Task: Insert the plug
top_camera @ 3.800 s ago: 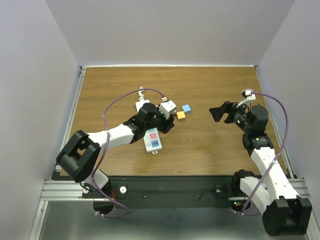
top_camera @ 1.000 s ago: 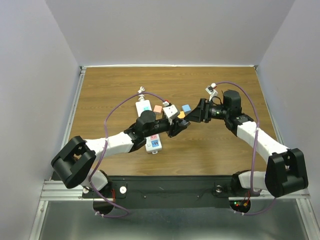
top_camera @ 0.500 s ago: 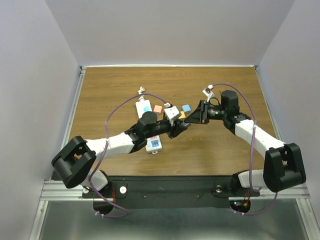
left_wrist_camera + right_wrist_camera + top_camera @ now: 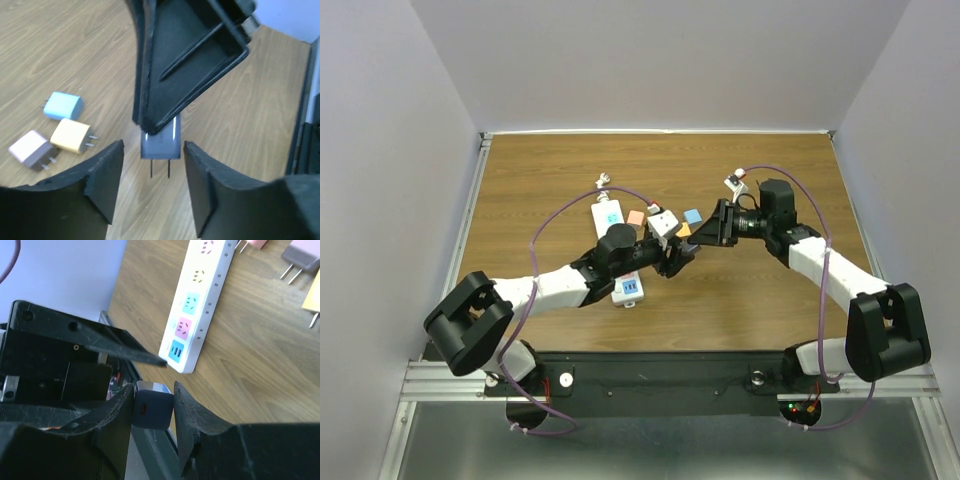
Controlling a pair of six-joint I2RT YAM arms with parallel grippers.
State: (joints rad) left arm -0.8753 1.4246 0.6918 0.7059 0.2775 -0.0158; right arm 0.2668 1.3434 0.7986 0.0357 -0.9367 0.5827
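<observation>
Plug (image 4: 152,411) | clamped in right claw (image 4: 708,236), which has swung to centre | left claw (image 4: 152,149) spread open

Two robot arms, the left arm (image 4: 555,283) and the right arm (image 4: 817,264), pair white shells with rounded black joint housings. A thin purple cable (image 4: 532,236) loops alongside each. Their matte black fingers (image 4: 106,186) are broad and wedge-shaped. Small red and green lights (image 4: 790,409) glow at the right base.
</observation>
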